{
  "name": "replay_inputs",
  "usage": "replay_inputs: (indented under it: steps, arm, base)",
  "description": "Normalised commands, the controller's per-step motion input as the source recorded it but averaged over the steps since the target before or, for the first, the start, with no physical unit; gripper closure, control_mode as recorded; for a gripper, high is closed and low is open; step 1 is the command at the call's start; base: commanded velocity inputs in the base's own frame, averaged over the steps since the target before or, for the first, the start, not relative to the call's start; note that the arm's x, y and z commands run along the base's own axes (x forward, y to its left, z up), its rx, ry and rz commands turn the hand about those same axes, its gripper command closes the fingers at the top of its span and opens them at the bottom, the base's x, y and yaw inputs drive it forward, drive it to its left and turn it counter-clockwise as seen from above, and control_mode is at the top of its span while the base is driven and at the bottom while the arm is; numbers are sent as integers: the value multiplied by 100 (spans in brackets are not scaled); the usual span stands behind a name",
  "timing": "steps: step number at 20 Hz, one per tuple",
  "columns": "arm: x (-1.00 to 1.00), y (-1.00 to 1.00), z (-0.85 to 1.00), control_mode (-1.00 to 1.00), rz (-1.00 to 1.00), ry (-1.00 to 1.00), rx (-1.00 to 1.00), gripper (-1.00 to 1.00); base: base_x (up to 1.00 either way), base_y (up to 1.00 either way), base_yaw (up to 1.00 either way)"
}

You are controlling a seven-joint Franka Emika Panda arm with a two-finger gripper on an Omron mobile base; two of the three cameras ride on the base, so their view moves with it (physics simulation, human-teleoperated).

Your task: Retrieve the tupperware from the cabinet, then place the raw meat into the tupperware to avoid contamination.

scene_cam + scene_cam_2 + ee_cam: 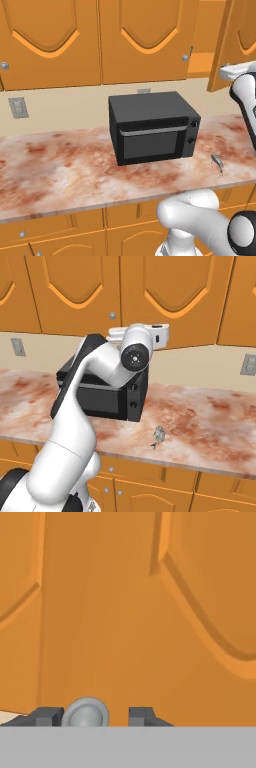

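Orange cabinet [125,622] door faces the gripper [95,716], whose fingers sit spread beside the silver knob [86,713], gripping nothing; misaligned closing could slip off. Tupperware presumably inside.

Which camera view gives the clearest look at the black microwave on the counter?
The left base view: the microwave stands whole and unobstructed, its door and two knobs facing the camera. In the right base view the robot's white arm covers much of the microwave, leaving mainly its right end and knobs.
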Motion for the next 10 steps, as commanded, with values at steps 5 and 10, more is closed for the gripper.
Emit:
replay_inputs:
  steps: [5, 10]
  arm:
    - [-41, -68, -3, -100, 0, 1, 0, 100]
    - [-37, -58, -1, -100, 0, 0, 0, 100]
  base:
    - [0, 0, 0]
    - [0, 0, 0]
